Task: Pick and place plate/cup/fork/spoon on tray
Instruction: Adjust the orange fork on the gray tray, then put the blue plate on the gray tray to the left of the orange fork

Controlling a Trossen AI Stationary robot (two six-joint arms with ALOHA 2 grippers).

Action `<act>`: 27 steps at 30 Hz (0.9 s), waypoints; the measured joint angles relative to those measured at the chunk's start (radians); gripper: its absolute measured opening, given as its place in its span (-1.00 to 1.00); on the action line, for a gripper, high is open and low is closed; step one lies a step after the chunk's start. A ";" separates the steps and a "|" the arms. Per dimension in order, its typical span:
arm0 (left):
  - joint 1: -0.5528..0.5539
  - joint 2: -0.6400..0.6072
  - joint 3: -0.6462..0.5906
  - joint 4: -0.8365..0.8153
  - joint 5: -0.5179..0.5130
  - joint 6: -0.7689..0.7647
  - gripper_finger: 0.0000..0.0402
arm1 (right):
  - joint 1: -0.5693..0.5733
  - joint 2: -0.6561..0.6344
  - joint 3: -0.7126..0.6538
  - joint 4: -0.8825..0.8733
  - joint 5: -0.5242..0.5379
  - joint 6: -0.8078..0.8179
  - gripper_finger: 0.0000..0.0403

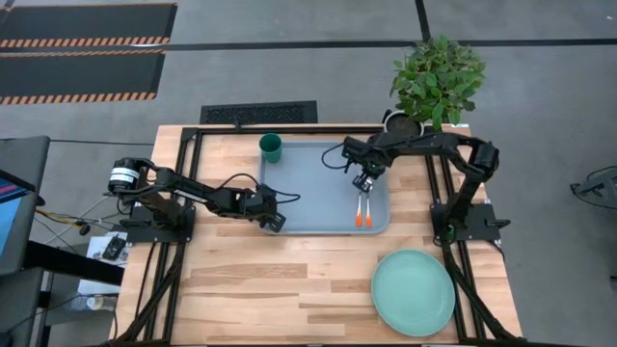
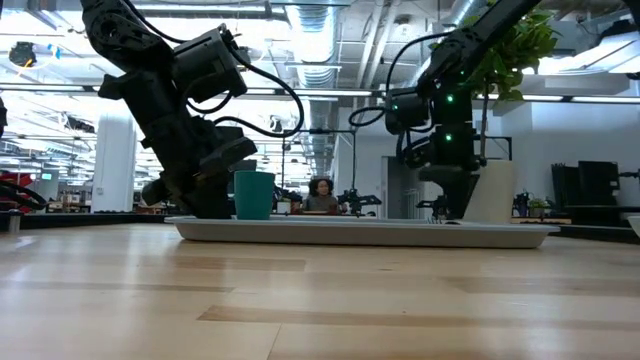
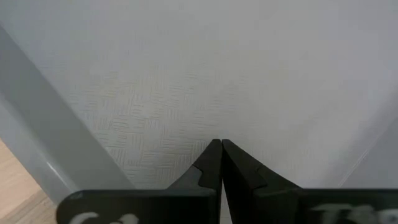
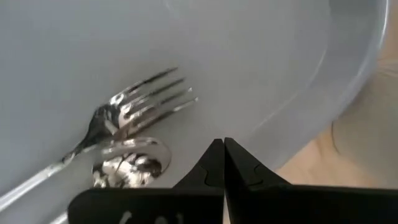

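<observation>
The blue-grey tray (image 1: 308, 188) lies at the table's far middle. The dark green cup (image 1: 271, 147) stands upright in its far left corner. The fork (image 4: 134, 106) and spoon (image 4: 130, 160) lie side by side on the tray's right part, orange handles (image 1: 362, 219) toward the near edge. The mint-green plate (image 1: 414, 292) rests on the table at the near right. My left gripper (image 1: 274, 221) is shut and empty over the tray's near left edge. My right gripper (image 1: 363, 182) is shut and empty just above the fork and spoon heads.
A white pot with a green plant (image 1: 436, 82) stands at the table's far right, behind my right arm. Bare wood lies along the near half of the table, left of the plate. A person (image 2: 321, 192) sits in the room beyond.
</observation>
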 joint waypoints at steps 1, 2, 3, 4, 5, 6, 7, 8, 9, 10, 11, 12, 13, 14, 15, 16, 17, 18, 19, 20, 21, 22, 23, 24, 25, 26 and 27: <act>0.000 0.000 0.000 0.000 0.000 0.000 -1.00 | 0.003 0.000 -0.004 0.009 0.000 0.001 -0.94; 0.000 0.000 0.000 0.000 0.000 0.000 -1.00 | 0.007 0.000 -0.004 0.015 0.000 0.004 -0.94; 0.000 0.000 0.000 0.000 0.000 0.000 -1.00 | 0.010 0.000 -0.004 0.023 -0.001 0.005 -0.94; 0.000 0.000 0.000 0.000 0.000 0.000 -1.00 | 0.011 0.000 -0.004 0.035 -0.004 0.007 -0.94; 0.000 0.000 0.000 0.000 0.000 0.000 -1.00 | 0.012 0.000 -0.004 0.042 -0.014 0.008 -0.94; 0.000 0.000 0.000 0.000 0.000 0.000 -1.00 | 0.011 0.000 -0.004 0.050 -0.022 0.014 -0.94; 0.000 0.000 0.000 0.000 0.000 0.000 -1.00 | 0.011 0.000 -0.004 0.060 -0.024 0.019 -0.94; 0.000 0.000 0.000 0.000 0.000 0.000 -1.00 | 0.011 0.000 -0.004 0.066 -0.023 0.024 -0.94; 0.000 0.000 0.000 0.000 0.000 -0.001 -1.00 | 0.011 0.000 -0.004 0.070 -0.024 0.024 -0.94; 0.000 0.000 0.000 0.000 0.000 -0.001 -1.00 | 0.011 0.000 -0.004 0.076 -0.023 0.024 -0.94; 0.000 0.000 0.000 0.000 0.000 -0.001 -1.00 | 0.011 0.000 -0.004 0.086 -0.024 0.024 -0.94; 0.000 0.000 0.000 0.000 0.000 -0.001 -1.00 | 0.011 0.000 -0.004 0.097 -0.025 0.025 -0.94; 0.000 0.000 0.000 0.000 0.000 -0.001 -1.00 | 0.010 0.000 -0.004 0.105 -0.034 0.025 -0.94; 0.000 0.000 0.000 0.000 0.000 -0.001 -1.00 | 0.009 0.000 -0.004 0.112 -0.047 0.023 -0.94; 0.000 0.000 0.000 0.000 -0.001 -0.001 -1.00 | 0.007 0.000 -0.004 0.120 -0.056 0.023 -0.94; 0.000 0.000 0.000 0.000 -0.001 -0.001 -1.00 | 0.007 0.000 -0.004 0.131 -0.065 0.023 -0.94; 0.000 0.000 0.000 0.000 -0.001 -0.001 -1.00 | 0.007 0.000 -0.004 0.136 -0.070 0.023 -0.94; 0.000 0.000 0.000 0.000 -0.001 -0.001 -1.00 | 0.007 0.000 -0.004 0.139 -0.071 0.023 -0.94; 0.000 0.000 0.000 0.000 -0.001 -0.001 -1.00 | 0.008 0.000 -0.004 0.137 -0.071 0.024 -0.94; 0.000 0.000 0.000 0.000 -0.001 -0.001 -1.00 | 0.008 0.000 -0.004 0.135 -0.071 0.024 -0.94; 0.000 0.000 0.000 0.000 -0.001 -0.001 -1.00 | 0.008 0.000 -0.004 0.132 -0.071 0.024 -0.94; 0.000 0.000 0.000 0.000 -0.001 -0.001 -1.00 | 0.008 0.000 -0.004 0.133 -0.071 0.026 -0.94; 0.000 0.000 0.000 0.000 -0.001 -0.001 -1.00 | 0.008 -0.003 -0.004 0.132 -0.071 0.026 -0.94; 0.000 0.000 0.000 0.000 -0.001 -0.001 -1.00 | 0.008 -0.007 -0.004 0.130 -0.070 0.026 -0.94; 0.000 0.000 0.000 0.000 -0.001 -0.001 -1.00 | 0.008 -0.014 -0.004 0.128 -0.068 0.026 -0.94; 0.000 0.000 0.000 0.001 -0.001 -0.001 -1.00 | 0.008 -0.025 -0.004 0.127 -0.068 0.026 -0.94; 0.000 0.000 0.000 0.005 -0.001 0.000 -1.00 | 0.008 -0.040 -0.004 0.127 -0.068 0.026 -0.94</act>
